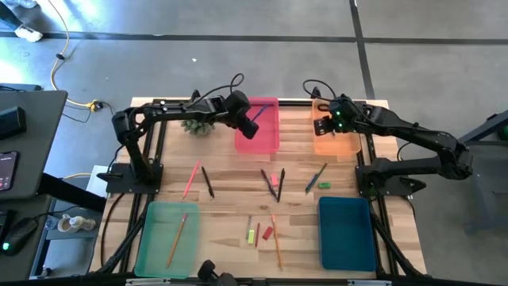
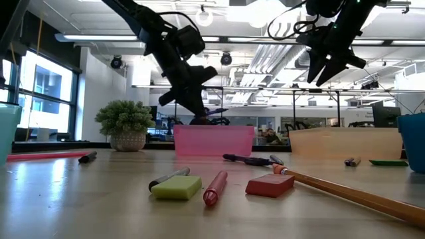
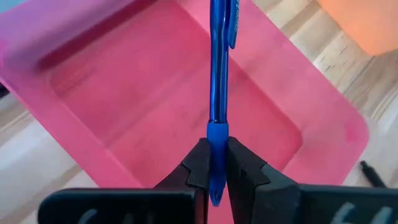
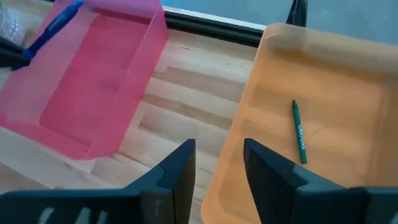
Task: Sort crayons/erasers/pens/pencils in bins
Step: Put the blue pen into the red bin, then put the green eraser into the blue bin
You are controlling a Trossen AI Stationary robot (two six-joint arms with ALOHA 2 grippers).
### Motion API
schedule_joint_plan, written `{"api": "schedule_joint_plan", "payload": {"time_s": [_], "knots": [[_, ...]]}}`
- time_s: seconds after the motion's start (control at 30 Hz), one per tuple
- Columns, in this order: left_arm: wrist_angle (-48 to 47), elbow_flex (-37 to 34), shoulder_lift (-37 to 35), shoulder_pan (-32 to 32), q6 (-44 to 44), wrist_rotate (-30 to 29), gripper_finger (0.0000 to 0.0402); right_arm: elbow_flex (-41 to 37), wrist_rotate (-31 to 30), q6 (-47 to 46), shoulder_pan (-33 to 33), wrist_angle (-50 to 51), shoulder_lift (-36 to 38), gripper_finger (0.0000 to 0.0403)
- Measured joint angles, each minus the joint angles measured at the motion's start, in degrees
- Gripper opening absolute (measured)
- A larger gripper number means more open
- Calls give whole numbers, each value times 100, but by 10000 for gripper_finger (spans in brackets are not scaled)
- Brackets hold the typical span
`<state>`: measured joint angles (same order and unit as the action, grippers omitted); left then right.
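Note:
My left gripper (image 3: 216,149) is shut on a blue pen (image 3: 219,62) and hangs over the pink bin (image 1: 256,139) at the table's far middle. My right gripper (image 4: 219,155) stands open with nothing between its fingers, above the near left edge of the orange bin (image 4: 323,99). A green crayon (image 4: 300,132) lies flat on that bin's floor. Loose pens (image 1: 270,184), pencils (image 1: 191,179) and erasers (image 1: 267,233) lie on the table's middle. The pale green bin (image 1: 155,238), near left, holds an orange pencil (image 1: 176,238). The dark blue bin (image 1: 347,232) stands near right. My left gripper pinches the pen's darker blue grip sleeve (image 3: 217,132) between its two fingers. The fingers slant down from the table's left, and the pen runs across them, its clip end (image 3: 233,25) sticking out ahead. The pen is lifted clear above the pink bin's floor.
A potted plant (image 1: 198,125) stands at the far edge, left of the pink bin. A blue pen (image 1: 315,177) and a green eraser (image 1: 323,185) lie in front of the orange bin. A yellow-green eraser (image 2: 176,188) and a red eraser (image 2: 270,185) lie toward the near edge.

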<state>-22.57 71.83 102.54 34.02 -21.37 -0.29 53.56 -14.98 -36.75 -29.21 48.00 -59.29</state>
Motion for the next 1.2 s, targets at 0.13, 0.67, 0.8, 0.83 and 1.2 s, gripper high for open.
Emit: {"api": "schedule_joint_plan", "payload": {"time_s": [0.13,0.67,0.8,0.83,1.2], "knots": [[-83,0,0,-5,-233,4,16,0,67,530,2,-1,0,128],[-297,0,-2,-30,-998,-38,99,-2,1196,2356,0,-65,0,128],[-293,0,-2,-30,-997,-38,118,-2,1574,2275,2,-63,0,128],[-293,0,-3,-30,-996,-22,121,-2,1660,2284,2,-61,0,128],[-465,639,-63,162,-571,1393,118,-4,2022,2527,21,406,0,128]]}}
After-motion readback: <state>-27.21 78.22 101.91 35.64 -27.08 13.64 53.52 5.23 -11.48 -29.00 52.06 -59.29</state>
